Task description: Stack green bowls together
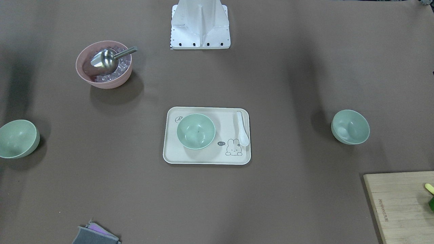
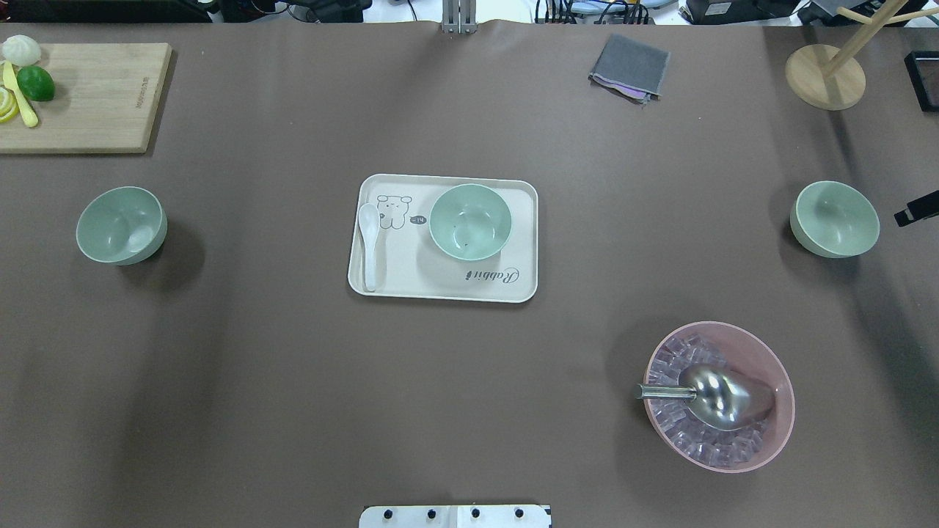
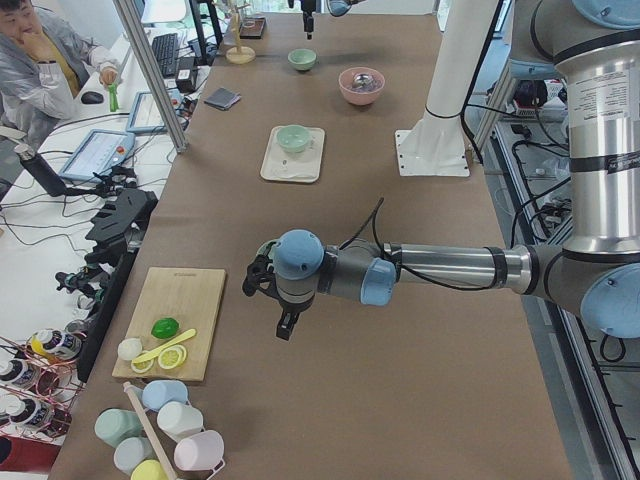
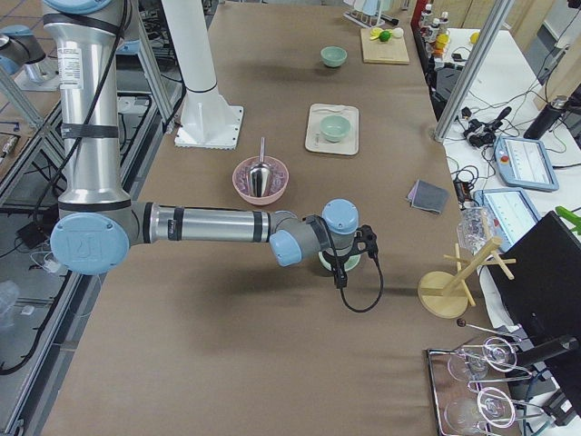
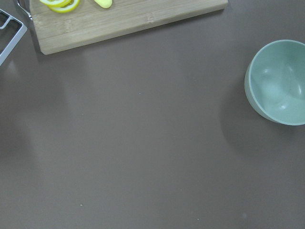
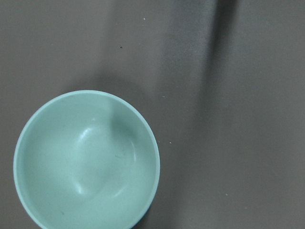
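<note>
Right green bowl lay almost beneath your right end effector. Left green bowl lay rightward of your left end effector. You could not tell either's opening, but both held nothing.

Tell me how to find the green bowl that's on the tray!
In the middle of the brown table lies a cream tray with a bunny drawing. The green bowl stands on it, sharing it with a white spoon. The other two green bowls sit on bare table at the far ends, not on any tray.
</note>
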